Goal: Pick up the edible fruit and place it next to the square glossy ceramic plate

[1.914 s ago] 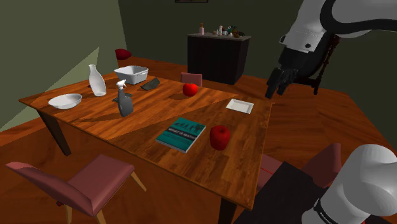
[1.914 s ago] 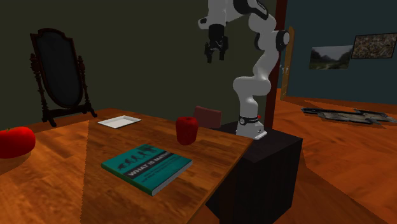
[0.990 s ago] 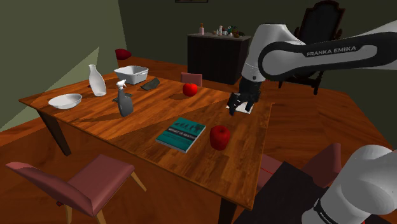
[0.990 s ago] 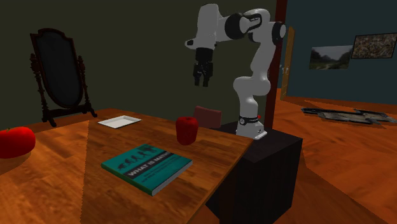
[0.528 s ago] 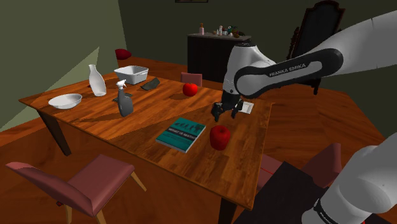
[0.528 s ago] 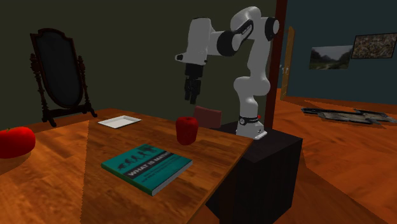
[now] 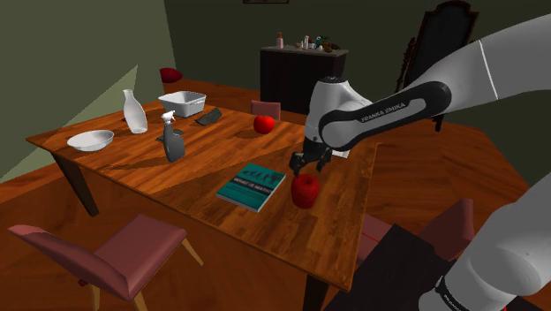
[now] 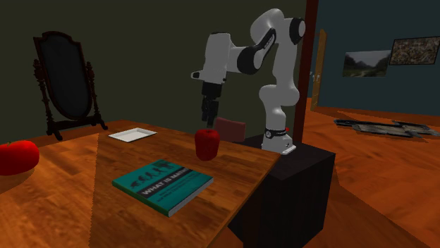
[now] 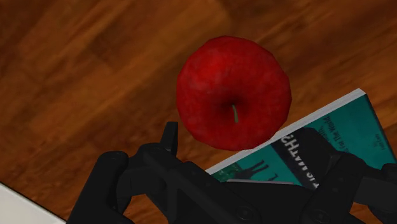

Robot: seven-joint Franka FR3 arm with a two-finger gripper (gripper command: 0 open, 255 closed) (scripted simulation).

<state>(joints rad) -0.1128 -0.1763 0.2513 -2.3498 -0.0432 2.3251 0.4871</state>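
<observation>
Red apple (image 7: 305, 190) stands stem-up on the wooden table (image 7: 203, 168), just beside a corner of the teal book (image 7: 252, 185) and apart from the white square plate (image 8: 132, 134). Just above the apple hangs the black gripper (image 7: 309, 165), pointing down, its fingers spread apart, holding nothing and not touching the fruit.

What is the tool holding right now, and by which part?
Nothing. The tool hangs open just above the apple, its fingers not around it.
</observation>
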